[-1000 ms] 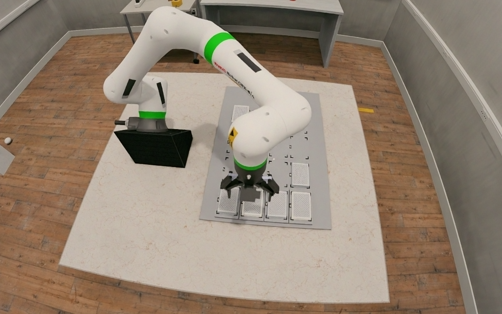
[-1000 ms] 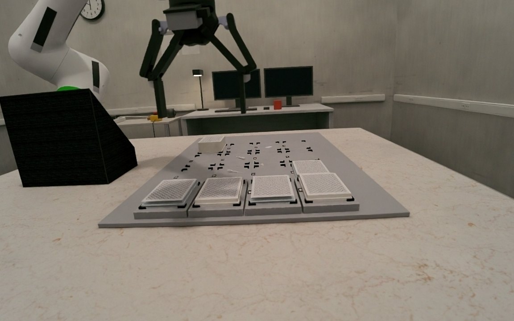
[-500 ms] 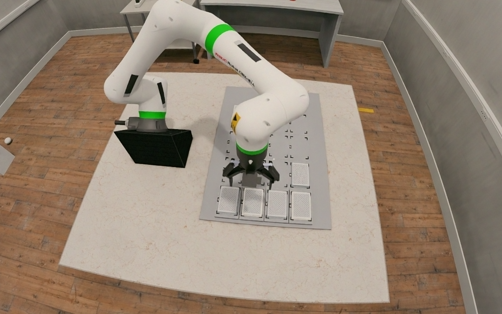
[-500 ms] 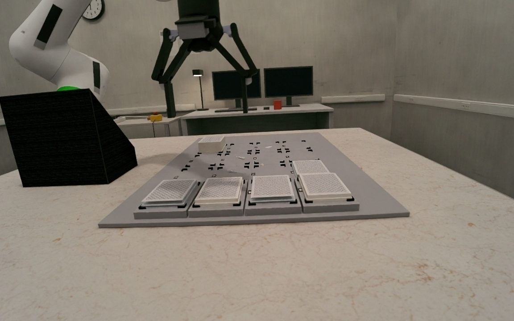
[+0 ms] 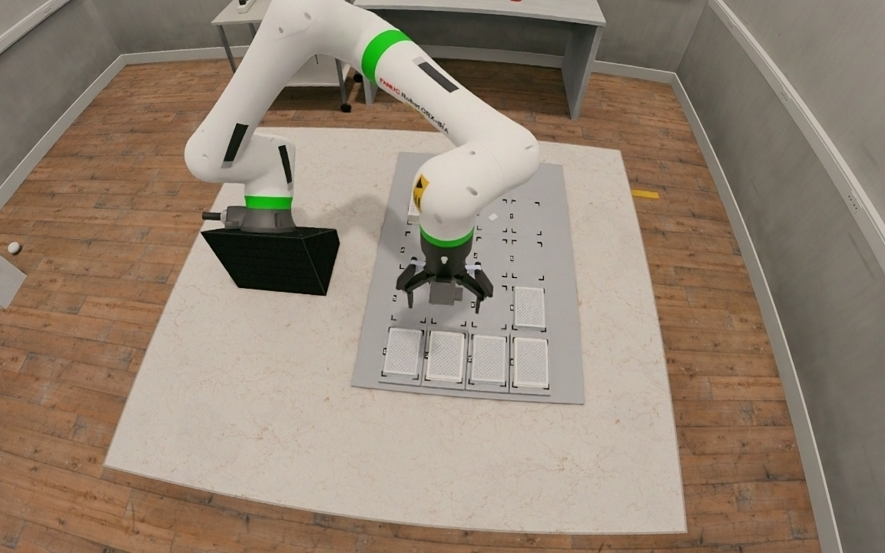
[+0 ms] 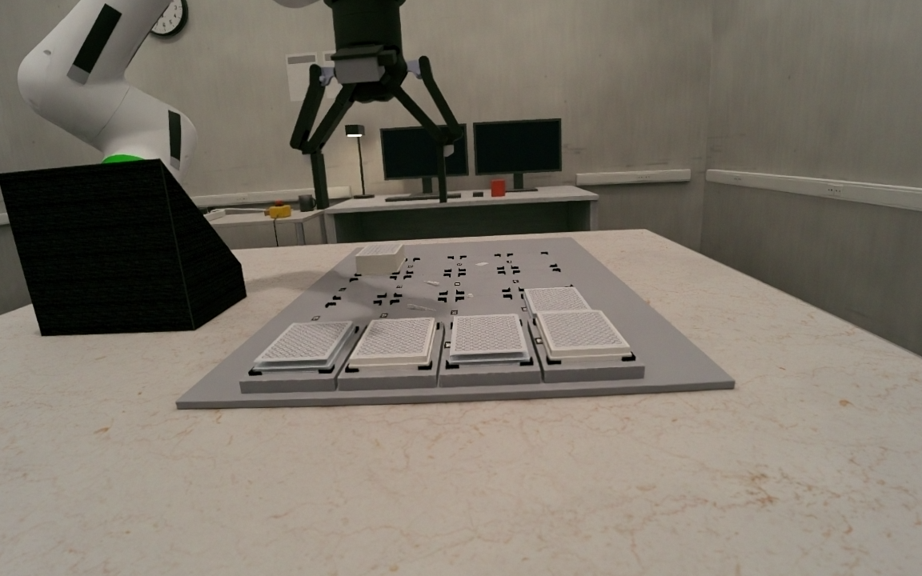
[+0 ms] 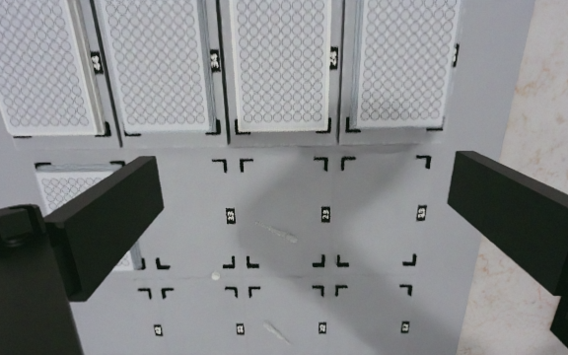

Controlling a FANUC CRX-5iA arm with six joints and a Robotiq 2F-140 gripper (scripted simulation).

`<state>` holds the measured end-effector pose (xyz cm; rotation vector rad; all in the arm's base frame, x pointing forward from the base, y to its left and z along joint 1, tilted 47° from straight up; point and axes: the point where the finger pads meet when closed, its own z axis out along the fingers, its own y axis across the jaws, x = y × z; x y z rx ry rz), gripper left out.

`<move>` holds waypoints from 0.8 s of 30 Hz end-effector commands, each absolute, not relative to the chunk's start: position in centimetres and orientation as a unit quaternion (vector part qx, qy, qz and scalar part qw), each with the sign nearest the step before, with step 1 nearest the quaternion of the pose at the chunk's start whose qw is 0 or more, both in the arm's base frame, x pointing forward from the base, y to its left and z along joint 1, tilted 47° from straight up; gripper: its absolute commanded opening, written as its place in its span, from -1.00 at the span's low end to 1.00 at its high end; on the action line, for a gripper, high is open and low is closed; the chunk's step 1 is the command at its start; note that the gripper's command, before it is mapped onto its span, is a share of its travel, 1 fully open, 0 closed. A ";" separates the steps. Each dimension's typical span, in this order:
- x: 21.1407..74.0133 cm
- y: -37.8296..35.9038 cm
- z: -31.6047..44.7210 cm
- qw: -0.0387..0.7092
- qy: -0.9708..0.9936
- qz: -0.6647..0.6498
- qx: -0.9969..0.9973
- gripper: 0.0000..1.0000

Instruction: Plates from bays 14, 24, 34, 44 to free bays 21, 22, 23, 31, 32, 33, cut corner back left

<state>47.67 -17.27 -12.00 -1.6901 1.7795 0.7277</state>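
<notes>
White sealed plates sit flat on the raised column 4 floors: bay 14's plate (image 5: 402,352) (image 6: 305,342) (image 7: 404,64), bay 24's plate (image 5: 445,355) (image 6: 394,338) (image 7: 281,64), bay 34's plate (image 5: 488,359) (image 6: 487,335) (image 7: 158,69) and bay 44's plate (image 5: 530,362) (image 6: 580,332) (image 7: 35,74). My gripper (image 5: 444,306) (image 6: 382,203) (image 7: 305,179) is wide open and empty, high above the deck around column 3. No plate shows in bays 23 and 33. Column 1 is partly hidden by the arm in the top view. The cut corners are too small to tell.
Bay 43's plate (image 5: 528,307) (image 6: 556,298) stands beside bay 44. The deep-well block (image 5: 413,210) (image 6: 379,259) is in bay 11. A thin whitish swab-like thing (image 7: 276,232) lies in bay 23, another (image 7: 276,331) in bay 22. A white dot (image 7: 216,276) lies between bays 33 and 32.
</notes>
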 end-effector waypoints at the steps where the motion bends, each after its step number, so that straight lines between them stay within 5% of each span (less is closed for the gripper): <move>1: 47.8 -16.3 -11.0 0.287 0.666 0.271 -0.633 1.00; 24: 47.9 -13.6 -8.5 0.287 0.666 0.271 -0.633 1.00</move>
